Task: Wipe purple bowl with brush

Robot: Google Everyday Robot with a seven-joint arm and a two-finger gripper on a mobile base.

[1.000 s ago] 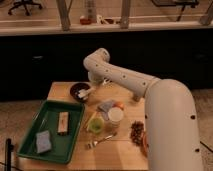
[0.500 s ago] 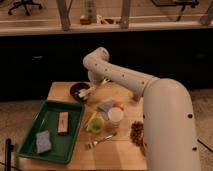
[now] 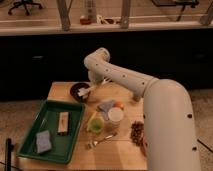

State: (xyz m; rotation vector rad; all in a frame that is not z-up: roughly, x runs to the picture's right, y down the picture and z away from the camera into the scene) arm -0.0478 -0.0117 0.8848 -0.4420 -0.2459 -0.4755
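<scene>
Gripper (image 3: 94, 88) is being held at the right rim of the purple bowl (image 3: 76, 93), back left on the table (image 3: 125, 152). Brush (image 3: 86, 92) is being seen at the gripper's tip, over the bowl. Grip state: shut, holding the brush.

The light is warm and rather dim. It falls from above, mostly on the wooden bench (image 3: 117, 156) and on the white arm (image 3: 127, 81), which looks pale and a little glossy. The pincer (image 3: 92, 91) hangs over the dark bowl (image 3: 77, 91) at the bench's far left, partly in the arm's shade. The wall behind is nearly black, and the top strip is brighter.
</scene>
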